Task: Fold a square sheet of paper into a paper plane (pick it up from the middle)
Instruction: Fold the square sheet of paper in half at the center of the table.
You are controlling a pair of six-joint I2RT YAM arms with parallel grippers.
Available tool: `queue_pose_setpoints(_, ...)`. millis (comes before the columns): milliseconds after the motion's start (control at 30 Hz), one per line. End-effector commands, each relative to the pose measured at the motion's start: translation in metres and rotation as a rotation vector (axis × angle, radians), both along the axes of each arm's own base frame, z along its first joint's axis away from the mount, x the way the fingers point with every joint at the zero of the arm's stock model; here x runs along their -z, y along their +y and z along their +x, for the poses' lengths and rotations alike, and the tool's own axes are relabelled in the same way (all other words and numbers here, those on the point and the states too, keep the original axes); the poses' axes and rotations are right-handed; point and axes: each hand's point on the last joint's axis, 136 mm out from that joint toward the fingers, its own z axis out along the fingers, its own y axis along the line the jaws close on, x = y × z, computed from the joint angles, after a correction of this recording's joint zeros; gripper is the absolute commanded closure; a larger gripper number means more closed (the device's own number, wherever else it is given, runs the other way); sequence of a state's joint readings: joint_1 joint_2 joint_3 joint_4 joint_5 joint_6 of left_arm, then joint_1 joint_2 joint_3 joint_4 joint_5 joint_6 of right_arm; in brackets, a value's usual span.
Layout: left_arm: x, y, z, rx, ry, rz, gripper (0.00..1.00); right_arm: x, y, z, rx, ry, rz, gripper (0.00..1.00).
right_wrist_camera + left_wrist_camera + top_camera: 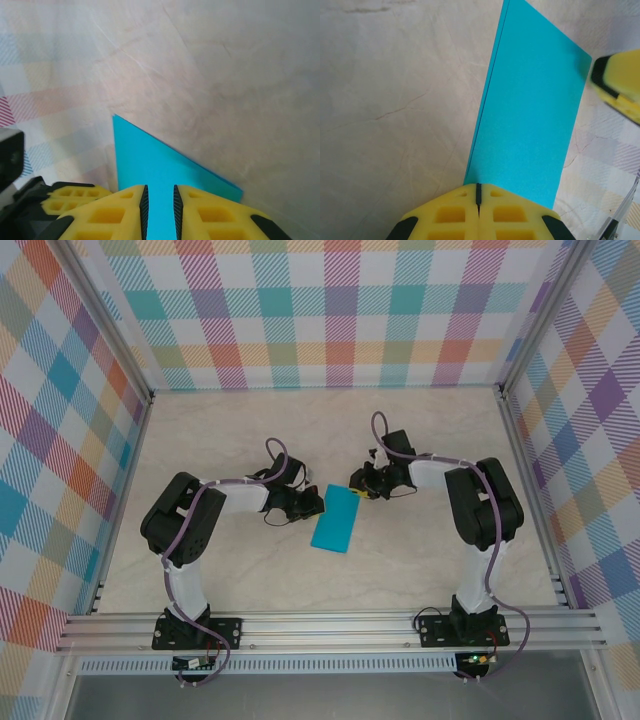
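The paper (pixel 336 519) lies flat on the table (pixel 250 440), folded in half into a long rectangle. My left gripper (pixel 478 187) is shut tight at its left edge. My right gripper (pixel 159 189) stands a crack apart over its far end, holding nothing. Nose and wing folds remain, I judge.

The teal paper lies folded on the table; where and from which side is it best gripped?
At an edge, not the middle: the teal paper lies flat and thin, so a pinch from above finds nothing to close on. Its short far end, beside the right gripper, looks easiest; slide in low from the far side.
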State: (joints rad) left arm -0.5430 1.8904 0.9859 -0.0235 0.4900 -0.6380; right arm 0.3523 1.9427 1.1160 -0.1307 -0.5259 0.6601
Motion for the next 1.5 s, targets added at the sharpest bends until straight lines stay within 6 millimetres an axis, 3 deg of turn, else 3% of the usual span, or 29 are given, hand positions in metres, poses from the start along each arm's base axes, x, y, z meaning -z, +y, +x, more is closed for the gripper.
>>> queue_pose_setpoints(0, 0.062, 0.036, -0.043, -0.004, 0.175, 0.218, 1.00, -0.001, -0.001, 0.010, -0.015, -0.010, 0.015, 0.77)
queue_pose_setpoints(467, 0.060, 0.034, -0.042, -0.005, 0.176, 0.208, 1.00, 0.033, -0.006, -0.005, 0.007, 0.060, 0.004, 0.77)
queue_pose_setpoints(567, 0.059, 0.033, -0.042, -0.002, 0.176, 0.206, 1.00, 0.023, -0.004, -0.004, 0.001, 0.050, 0.020, 0.77)
queue_pose_setpoints(767, 0.055, 0.035, -0.041, -0.002, 0.167, 0.212, 1.00, -0.017, -0.002, -0.002, -0.008, -0.030, 0.050, 0.75)
queue_pose_setpoints(833, 0.054, 0.035, -0.041, -0.004, 0.162, 0.210, 1.00, -0.021, 0.000, -0.005, -0.016, -0.031, 0.074, 0.75)
queue_pose_setpoints(1067, 0.053, 0.032, -0.039, -0.006, 0.161, 0.203, 1.00, -0.014, 0.012, -0.033, -0.059, 0.020, 0.138, 0.73)
queue_pose_setpoints(1200, 0.052, 0.031, -0.038, -0.008, 0.160, 0.197, 1.00, -0.001, 0.019, -0.053, -0.108, 0.046, 0.083, 0.74)
queue_pose_setpoints(1467, 0.050, 0.033, -0.039, -0.010, 0.157, 0.202, 1.00, 0.026, 0.008, -0.068, -0.089, 0.098, -0.003, 0.73)
